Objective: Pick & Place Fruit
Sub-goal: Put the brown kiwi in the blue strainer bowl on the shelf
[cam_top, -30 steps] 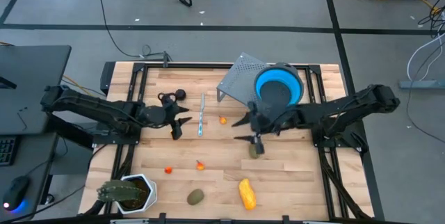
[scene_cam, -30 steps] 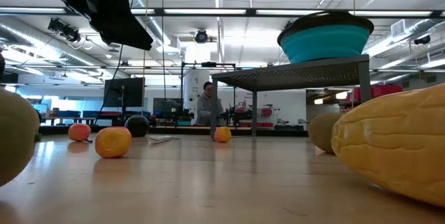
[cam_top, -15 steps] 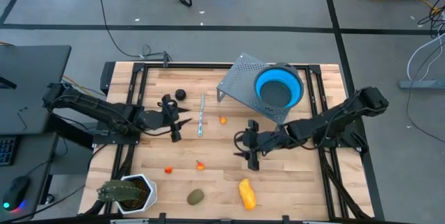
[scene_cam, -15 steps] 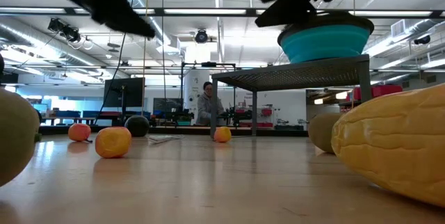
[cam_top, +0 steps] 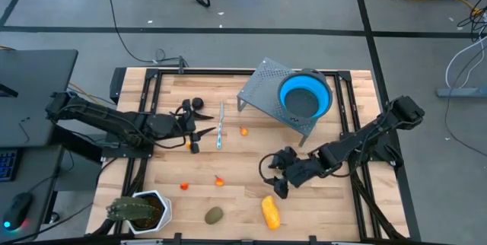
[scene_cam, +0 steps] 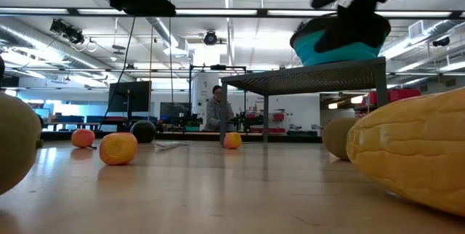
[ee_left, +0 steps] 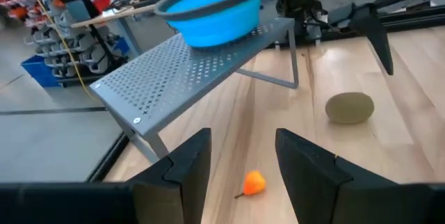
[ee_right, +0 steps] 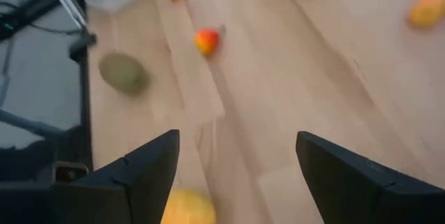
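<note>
My right gripper point(cam_top: 274, 175) hangs open above the table's middle, its fingers point(ee_right: 149, 165) wide apart with nothing between them. Just nearer the front edge lies the stubby yellow fruit point(cam_top: 270, 211). One olive oval point(cam_top: 214, 214) rests left of it; the other point(ee_left: 350, 107) lies by my right arm. My left gripper point(cam_top: 199, 139) is open over the left middle, above a small orange piece point(ee_left: 254, 182). The dark round fruit point(cam_top: 197, 103) sits at the far left. Tiny orange-red bits point(cam_top: 219, 181) are scattered on the wood.
A blue bowl point(cam_top: 304, 97) sits on a grey perforated stand point(cam_top: 262, 89) at the far right. A thin pale-blue stick point(cam_top: 221, 125) lies near the middle. A green plant in a white pot point(cam_top: 141, 211) stands at the near left corner. A person stands in the room behind.
My right gripper has come away from the stand toward the table's near edge and sunk lower, rolling about its own line, and its fingers have opened wider. It now hangs close to the yellow fruit. My left gripper has risen a little and turned. No fruit has moved.
</note>
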`<state>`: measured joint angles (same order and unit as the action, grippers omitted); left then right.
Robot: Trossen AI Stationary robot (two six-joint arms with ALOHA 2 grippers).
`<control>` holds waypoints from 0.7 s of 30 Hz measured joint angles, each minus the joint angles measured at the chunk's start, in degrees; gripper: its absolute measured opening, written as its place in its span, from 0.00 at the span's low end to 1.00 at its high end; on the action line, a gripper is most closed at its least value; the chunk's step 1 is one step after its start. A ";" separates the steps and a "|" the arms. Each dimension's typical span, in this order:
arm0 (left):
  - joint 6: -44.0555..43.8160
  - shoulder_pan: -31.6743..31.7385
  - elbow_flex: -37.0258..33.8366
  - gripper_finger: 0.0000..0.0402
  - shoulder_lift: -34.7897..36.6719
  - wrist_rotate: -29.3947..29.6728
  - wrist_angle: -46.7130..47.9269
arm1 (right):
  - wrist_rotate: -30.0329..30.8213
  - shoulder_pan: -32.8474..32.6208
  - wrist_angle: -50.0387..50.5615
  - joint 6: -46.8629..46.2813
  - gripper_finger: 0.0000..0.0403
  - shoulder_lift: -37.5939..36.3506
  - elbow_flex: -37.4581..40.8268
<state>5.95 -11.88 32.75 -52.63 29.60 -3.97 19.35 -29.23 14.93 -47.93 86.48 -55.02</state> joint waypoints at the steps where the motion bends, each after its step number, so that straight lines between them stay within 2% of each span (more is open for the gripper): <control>1: -0.50 0.00 -0.02 0.42 0.01 -0.26 0.54 | 0.07 -0.69 1.53 -0.87 0.74 0.00 0.00; 6: -1.42 -0.09 -2.73 0.42 0.01 -0.83 0.16 | 2.01 -4.39 8.32 -4.06 0.74 0.00 0.00; 12: -1.26 0.04 -4.19 0.42 0.01 -0.31 -0.07 | 10.80 -7.00 19.41 -13.69 0.74 0.25 0.00; 15: -1.02 0.04 -4.17 0.42 0.01 -0.30 -0.79 | 13.60 -7.17 21.73 -17.63 0.74 1.76 -0.02; 21: -1.13 0.04 -4.17 0.42 0.01 -1.00 -0.91 | 14.67 -6.30 20.89 -17.87 0.74 7.50 -0.02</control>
<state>4.82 -11.84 28.58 -52.62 28.59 -4.87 34.02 -35.53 35.81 -65.80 93.98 -55.05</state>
